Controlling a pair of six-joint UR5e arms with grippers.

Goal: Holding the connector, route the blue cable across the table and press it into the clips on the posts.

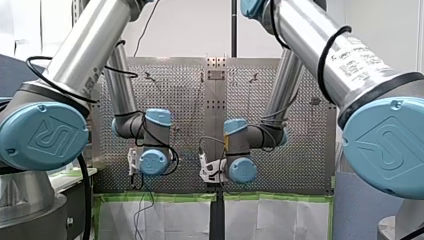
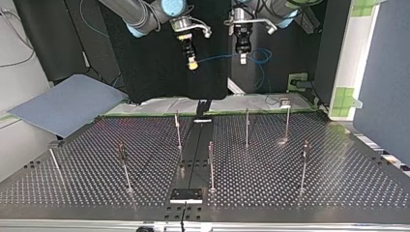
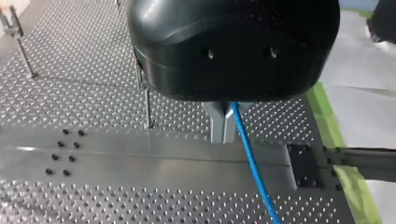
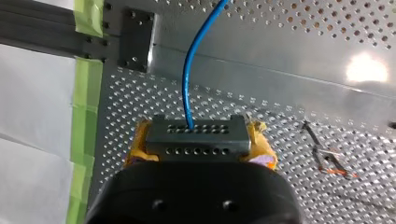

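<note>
Perforated metal table (image 2: 300, 188), dark centre rail down its middle, green tape (image 4: 86, 88) along one edge. Pale blue-grey sheet (image 2: 67, 104) lies off the table at the top view's left.

Both arms are raised over the table's edge nearest their bases: my right arm (image 2: 140, 14) at the top view's left, my left arm (image 2: 280, 7) at its right.

Thin posts (image 2: 247, 128) stand upright and well apart across the table, some with small clips at the top.

Right gripper (image 4: 196, 142): yellow pads (image 4: 261, 144) clamped on either side of a grey connector (image 4: 196, 133).

Left gripper (image 3: 223, 135): metal fingers (image 3: 217, 123) closed together, nipping the blue cable (image 3: 252, 163), which runs out from them over the rail.

Cable position: it leaves the connector, spans the air between the two grippers in the top view, then loops loosely behind the left gripper. It hangs well above the posts, apart from every clip.
</note>
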